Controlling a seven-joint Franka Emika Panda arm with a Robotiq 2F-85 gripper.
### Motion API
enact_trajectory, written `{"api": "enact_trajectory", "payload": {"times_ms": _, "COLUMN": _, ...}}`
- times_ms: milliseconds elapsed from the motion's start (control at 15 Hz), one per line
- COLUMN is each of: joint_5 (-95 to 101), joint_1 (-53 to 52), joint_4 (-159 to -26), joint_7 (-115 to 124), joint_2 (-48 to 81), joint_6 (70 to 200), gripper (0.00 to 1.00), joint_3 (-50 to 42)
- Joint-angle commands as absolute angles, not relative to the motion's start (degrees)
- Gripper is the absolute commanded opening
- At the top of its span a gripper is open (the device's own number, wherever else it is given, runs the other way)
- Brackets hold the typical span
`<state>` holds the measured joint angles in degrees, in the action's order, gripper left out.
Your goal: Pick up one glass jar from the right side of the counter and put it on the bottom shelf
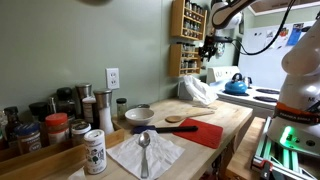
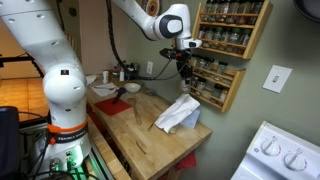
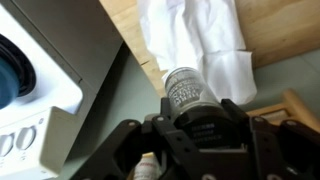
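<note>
My gripper (image 3: 196, 108) is shut on a glass jar (image 3: 184, 88) with a white printed label and a dark lid. In both exterior views the gripper (image 1: 208, 46) (image 2: 185, 62) holds the jar in the air right in front of the honey-brown wall rack (image 1: 190, 30) (image 2: 232, 40). It is level with the lower tiers. The light-wood counter (image 1: 232, 120) (image 2: 150, 140) lies below. Several more jars (image 1: 52, 126) stand at one end of the counter.
A crumpled white cloth (image 1: 196, 90) (image 2: 181, 114) (image 3: 205, 35) lies on the counter under the rack. A white stove (image 2: 285, 155) (image 3: 25, 90) with a blue kettle (image 1: 236, 85) adjoins. A red mat (image 1: 206, 133), bowl (image 1: 139, 115), spoon on a napkin (image 1: 145, 150) and wooden spoon (image 1: 185, 119) sit mid-counter.
</note>
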<state>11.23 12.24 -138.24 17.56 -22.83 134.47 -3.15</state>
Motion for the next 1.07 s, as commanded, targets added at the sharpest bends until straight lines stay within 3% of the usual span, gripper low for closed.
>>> {"api": "enact_trajectory", "payload": {"times_ms": 0, "joint_5": 11.3, "joint_1": 13.3, "joint_4": -136.9, "joint_7": 17.4, "joint_2": -23.0, "joint_6": 134.3, "gripper": 0.53, "joint_3": -3.5}}
{"api": "enact_trajectory", "payload": {"times_ms": 200, "joint_5": 11.4, "joint_1": 13.9, "joint_4": -136.0, "joint_7": 17.5, "joint_2": -22.9, "joint_6": 134.4, "gripper": 0.53, "joint_3": -3.7}}
{"api": "enact_trajectory", "payload": {"times_ms": 267, "joint_5": 11.4, "joint_1": 13.8, "joint_4": -136.0, "joint_7": 17.5, "joint_2": -22.8, "joint_6": 134.4, "gripper": 0.28, "joint_3": -3.6}}
{"api": "enact_trajectory", "payload": {"times_ms": 1000, "joint_5": 11.1, "joint_1": 16.8, "joint_4": -126.7, "joint_7": 15.5, "joint_2": -18.9, "joint_6": 149.6, "gripper": 0.28, "joint_3": -7.5}}
